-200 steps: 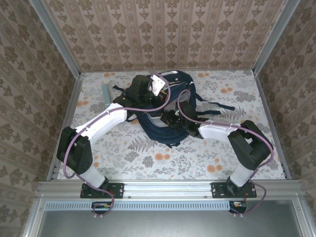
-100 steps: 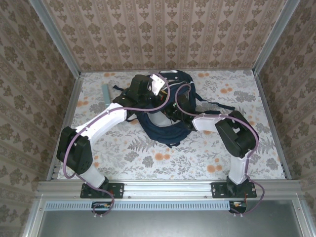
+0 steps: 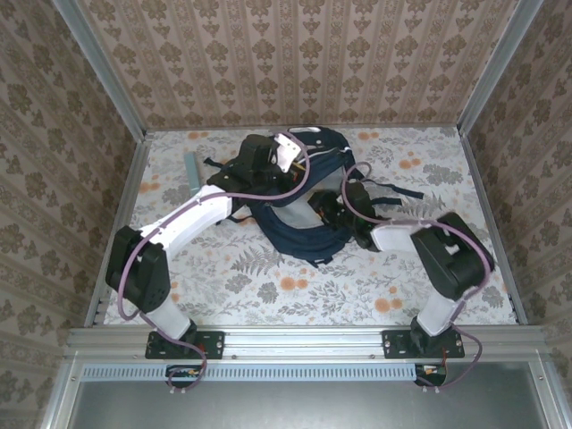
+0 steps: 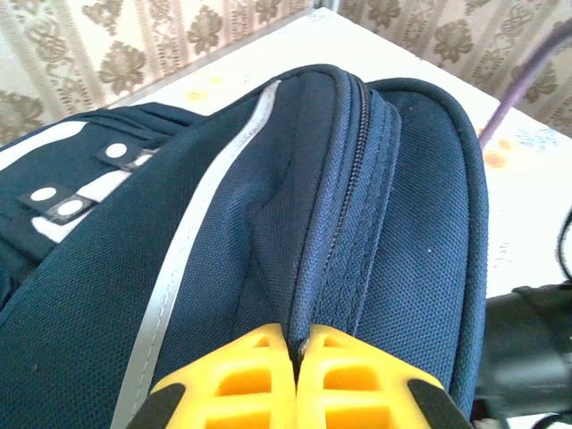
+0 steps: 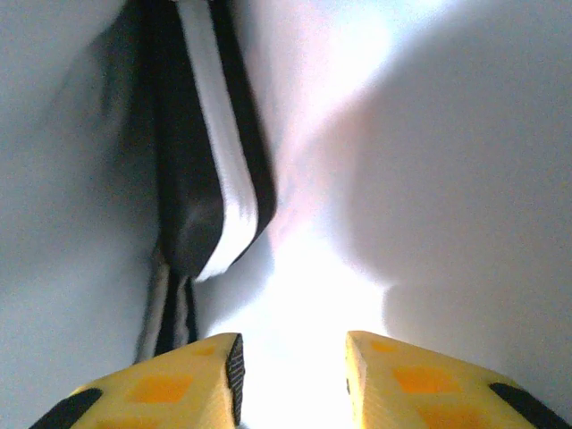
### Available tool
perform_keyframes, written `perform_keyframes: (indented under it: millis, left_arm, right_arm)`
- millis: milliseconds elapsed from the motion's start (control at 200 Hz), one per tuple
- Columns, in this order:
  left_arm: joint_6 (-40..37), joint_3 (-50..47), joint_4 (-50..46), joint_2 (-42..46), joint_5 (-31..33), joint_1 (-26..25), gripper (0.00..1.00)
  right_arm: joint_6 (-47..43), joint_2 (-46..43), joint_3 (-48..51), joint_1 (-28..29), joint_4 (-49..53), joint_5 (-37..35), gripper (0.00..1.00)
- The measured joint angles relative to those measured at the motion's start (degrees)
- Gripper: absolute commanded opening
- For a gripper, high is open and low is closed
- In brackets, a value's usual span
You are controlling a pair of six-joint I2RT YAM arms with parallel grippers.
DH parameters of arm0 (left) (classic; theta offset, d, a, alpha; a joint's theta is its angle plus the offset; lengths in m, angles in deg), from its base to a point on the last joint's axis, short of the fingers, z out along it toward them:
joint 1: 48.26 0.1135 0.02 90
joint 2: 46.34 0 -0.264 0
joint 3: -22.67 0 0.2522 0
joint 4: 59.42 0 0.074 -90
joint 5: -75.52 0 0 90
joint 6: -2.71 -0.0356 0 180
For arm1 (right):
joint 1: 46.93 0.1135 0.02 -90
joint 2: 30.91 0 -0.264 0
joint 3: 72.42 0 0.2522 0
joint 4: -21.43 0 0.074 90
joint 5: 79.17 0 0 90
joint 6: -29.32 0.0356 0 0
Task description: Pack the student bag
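Toward the far middle of the flowered desk (image 3: 223, 286), the student bag (image 3: 295, 241) lies with its mouth open. The left arm (image 3: 192, 219) arches over it, jaws together and pinching a fabric ridge beside the zip. The right arm (image 3: 398, 237) bends in from the side, its jaws apart on nothing and sunk in washed-out pale lining. A blurred black-and-white band (image 5: 210, 161) hangs ahead. Half a second earlier the right elbow stood closer in, and its jaws were narrower.

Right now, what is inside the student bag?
In the right wrist view, the right tool is inside the student bag, facing pale lining and a flat black-and-white thing. What lies deeper is covered by fabric.
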Motion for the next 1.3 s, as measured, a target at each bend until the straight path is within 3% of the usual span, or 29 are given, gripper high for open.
perform_keyframes:
  millis: [245,410,505,535,650,820,1035,1300]
  left_arm:
    - [1.75,6.47,1.27,-7.76,-2.14,-1.66,0.0]
    - [3.28,13.86,1.68,-15.41,-2.23,-3.76,0.0]
    - [5.07,17.77,1.84,-19.26,-2.36,-4.61,0.2]
    - [5.88,18.38,2.01,-19.87,-2.38,-4.7,0.31]
    - [7.96,19.21,2.1,-19.98,-2.1,-4.55,0.55]
    - [12.28,15.56,0.72,-14.58,0.79,-1.62,0.74]
    - [19.54,0.04,-0.74,2.08,6.23,8.33,0.87]
    - [28.65,-20.02,-3.3,17.86,11.69,18.47,0.91]
  right_arm:
    - [-4.57,-25.18,6.67,-1.05,21.27,-10.36,0.55]
    - [-9.25,-36.5,6.43,-1.25,35.41,-18.47,0.6]
    - [-12.02,-37.86,4.46,-1.25,42.6,-20.74,0.61]
    - [-12.7,-37.73,3.65,-1.25,44.3,-21.05,0.62]
    - [-15.43,-35.47,-0.61,-0.48,49.77,-21.79,0.64]
    - [-17.88,-27.67,-7.63,5.05,53.83,-23.63,0.64]
    - [-17.38,-11.85,-21.51,15.63,57.86,-27.41,0.6]
    - [-9.05,7.98,-40.54,23.61,63.8,-31.19,0.54]
